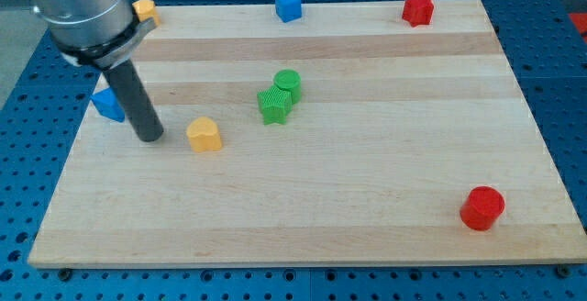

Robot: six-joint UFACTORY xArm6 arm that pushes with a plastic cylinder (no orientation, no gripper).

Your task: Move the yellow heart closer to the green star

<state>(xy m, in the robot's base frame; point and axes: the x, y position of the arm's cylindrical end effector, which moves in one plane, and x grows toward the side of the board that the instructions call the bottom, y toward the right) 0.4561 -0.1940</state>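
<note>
The yellow heart lies left of the board's middle. The green star sits to its upper right, touching a green cylinder just above it. My tip is on the board just left of the yellow heart, a short gap away. The dark rod rises from it to the arm's grey body at the view's top left.
A blue block lies at the left edge, partly behind the rod. A yellow block sits at the top left corner, a blue cube at the top edge, a red block top right, a red cylinder bottom right. The wooden board rests on a blue perforated table.
</note>
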